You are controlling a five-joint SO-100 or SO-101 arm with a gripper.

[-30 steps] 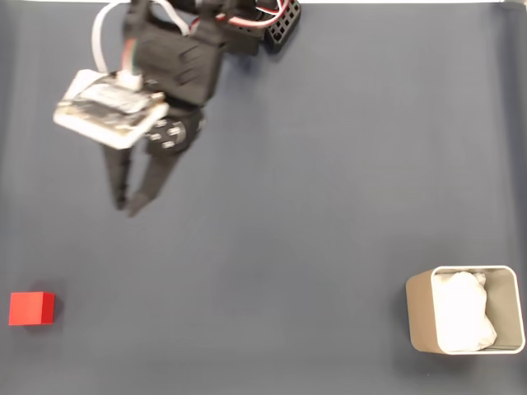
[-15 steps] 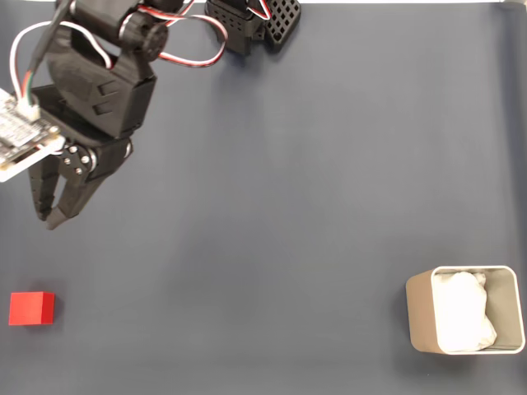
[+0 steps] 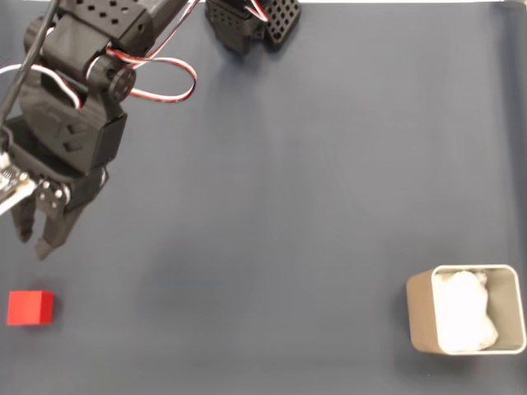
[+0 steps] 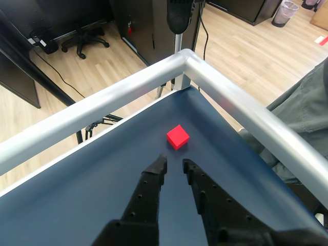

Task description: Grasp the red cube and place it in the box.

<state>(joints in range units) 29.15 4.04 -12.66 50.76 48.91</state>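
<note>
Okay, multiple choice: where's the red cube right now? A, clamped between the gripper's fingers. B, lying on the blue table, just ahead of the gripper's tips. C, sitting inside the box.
B: in the wrist view the red cube lies on the blue table, clear of the gripper.

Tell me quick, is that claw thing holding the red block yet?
Gripper: jaws slightly open, holding nothing. The red cube lies on the mat just ahead of the tips, untouched.

Even, soft light, faint shadows on the table (image 3: 313, 206); both views sharp, glare on the metal rail (image 4: 241, 110).
</note>
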